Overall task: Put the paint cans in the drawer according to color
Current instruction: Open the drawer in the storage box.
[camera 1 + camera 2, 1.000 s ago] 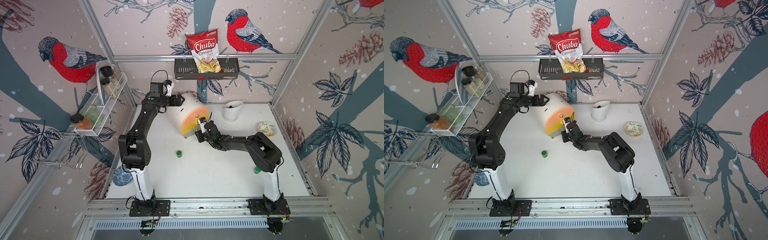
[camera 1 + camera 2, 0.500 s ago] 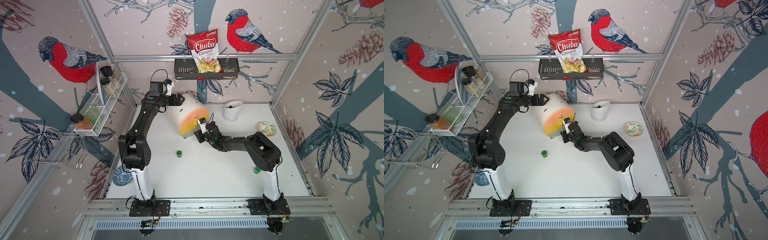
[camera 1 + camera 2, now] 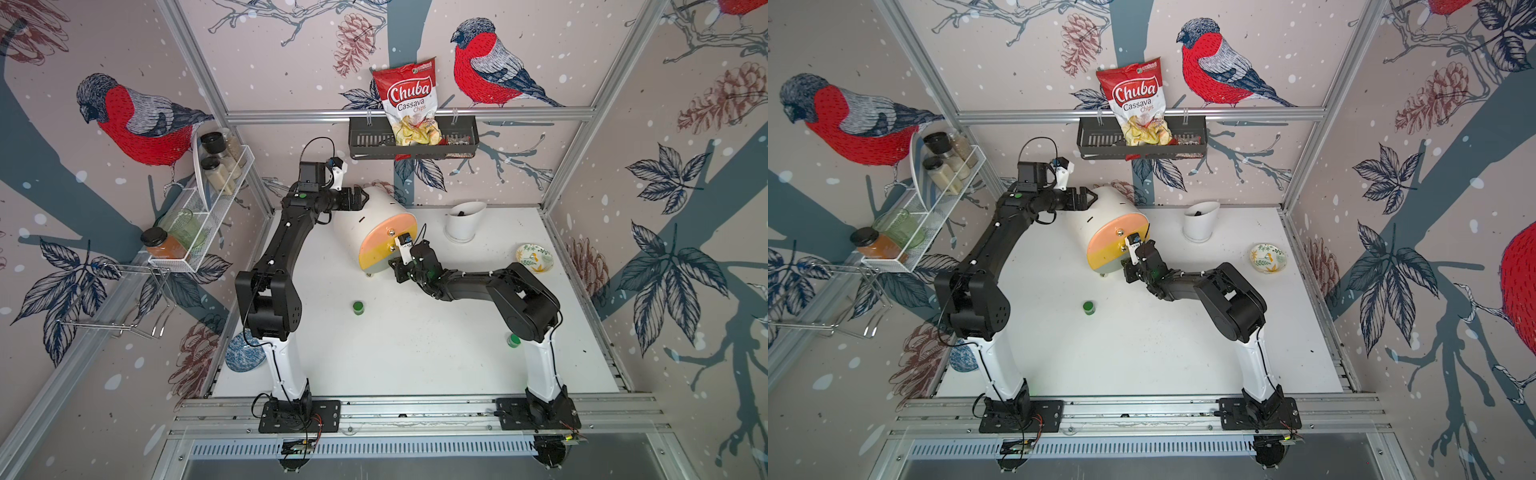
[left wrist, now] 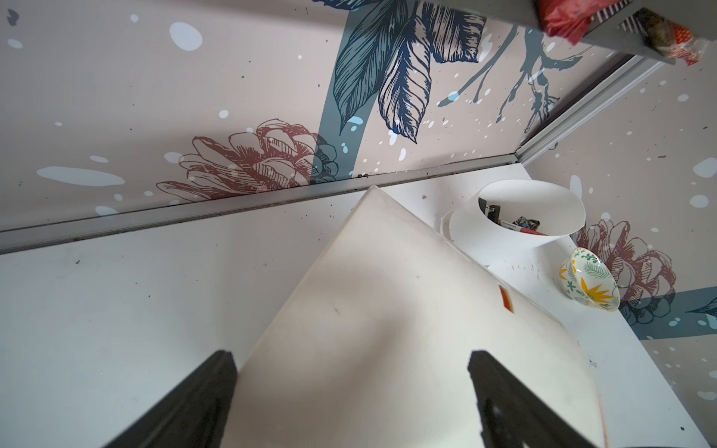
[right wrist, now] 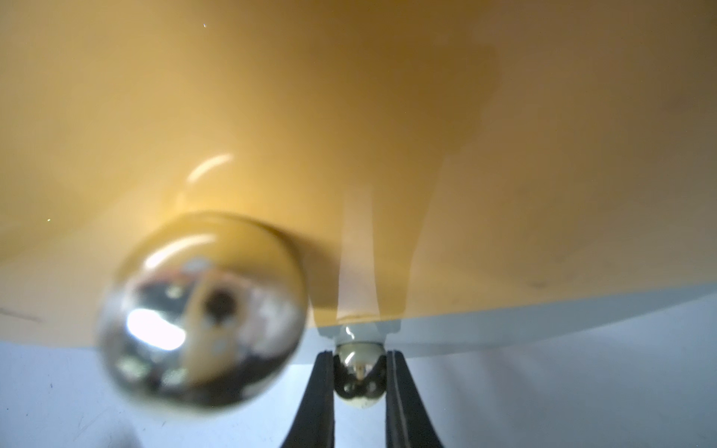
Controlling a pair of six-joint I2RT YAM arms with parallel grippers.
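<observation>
The drawer (image 3: 376, 232), a small white chest with a smooth rounded top, stands towards the rear of the white table (image 3: 415, 353). Its face shows a peach band above a yellow one. The grey-green front at the bottom is a clear band in both top views, and the fronts conceal whatever lies inside. In the right wrist view the right gripper (image 5: 360, 368) has its two black fingers pressed together on a small shiny brass knob (image 5: 360, 382) just under the yellow front. A second knob (image 5: 200, 314) sits so near the lens that it blurs into a mirrored ball. The left gripper (image 4: 351, 355) has its fingers spread wide over the chest's top rear edge, and I cannot tell whether they touch it. One green-lidded paint can (image 3: 358, 308) stands alone on open table, well in front of the chest. A second green-lidded can (image 3: 514, 340) peeks out half hidden behind the right arm's base. A glossy red bag (image 3: 409, 99) reading "Chuba Cassava Chips" stands in a black slotted basket (image 3: 365, 143) on the back rail. A white slant-rimmed cup (image 3: 462, 224) holds dark bits too small to identify, and a floral bowl (image 3: 535, 257) lies near it. A blue patterned plate (image 3: 241, 359) is partly cut off by the left arm.
</observation>
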